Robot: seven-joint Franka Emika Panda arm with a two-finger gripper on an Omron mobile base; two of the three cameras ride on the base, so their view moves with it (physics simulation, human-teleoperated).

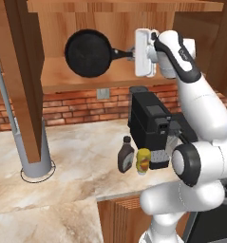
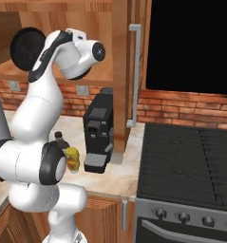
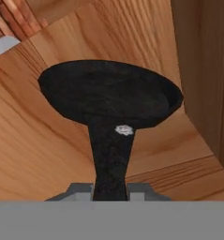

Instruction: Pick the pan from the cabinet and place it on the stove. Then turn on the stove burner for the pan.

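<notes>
The black pan [image 1: 89, 53] hangs tipped on its side inside the open cabinet [image 1: 81, 80], above the light wood shelf. Its handle runs right into my gripper [image 1: 133, 53], which is shut on it. In the hand view the pan [image 3: 111, 93] lies straight ahead and its handle [image 3: 111, 154] passes down between the fingertips [image 3: 80, 193] of my gripper [image 3: 110, 194]. From the right base view the pan [image 2: 27, 47] peeks out behind my arm. The black stove [image 2: 191, 156] lies low at the right, its knobs [image 2: 182, 217] along the front.
A black coffee machine [image 1: 150, 126] stands on the counter under the cabinet, with a brown bottle [image 1: 126, 154] and a yellow bottle [image 1: 143, 161] before it. The open cabinet door [image 1: 24, 71] hangs left of the pan. A grey pole [image 1: 36, 156] stands on the left counter.
</notes>
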